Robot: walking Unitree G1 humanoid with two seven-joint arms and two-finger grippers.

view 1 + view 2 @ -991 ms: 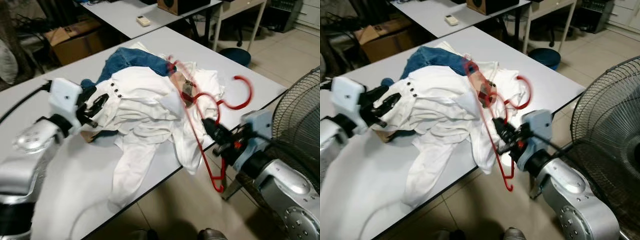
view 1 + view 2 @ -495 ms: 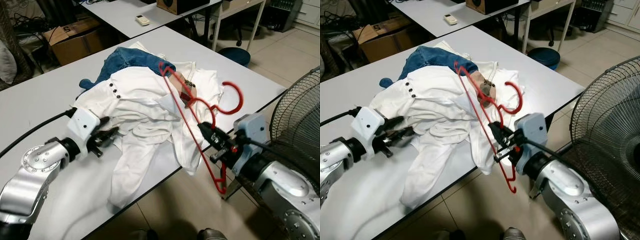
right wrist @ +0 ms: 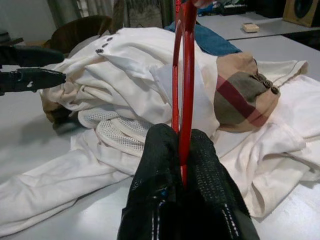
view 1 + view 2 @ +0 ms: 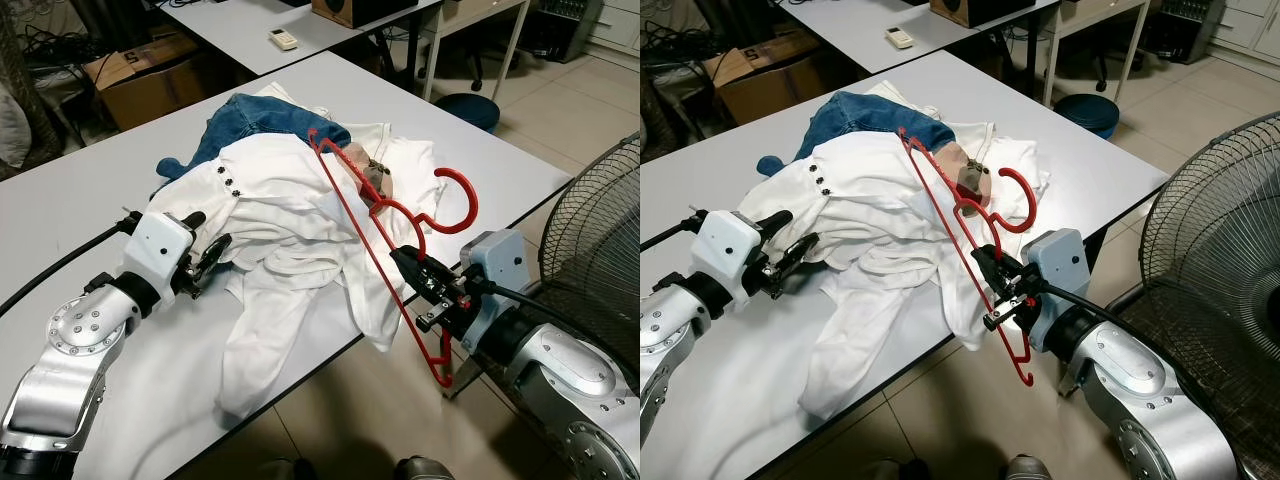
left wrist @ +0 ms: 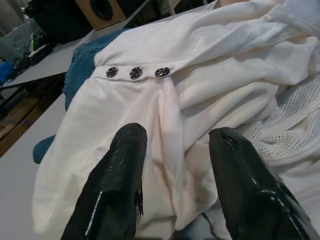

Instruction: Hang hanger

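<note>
A white surface [image 4: 90, 190] carries a heap of white clothes [image 4: 290, 215] over a blue garment [image 4: 250, 120]. At the heap's left edge the left gripper [image 4: 205, 255] is spread. Off the right edge, a red hanger [image 4: 385, 225] is pinched by the right gripper [image 4: 418, 280].

White garments [image 4: 290, 220] heaped mid-surface [image 4: 90, 190], blue jeans [image 4: 255, 120] under them toward far edge. Fan [image 4: 600, 240] off the right edge. Cardboard box [image 4: 150, 80] and remote [image 4: 286, 40] beyond.
</note>
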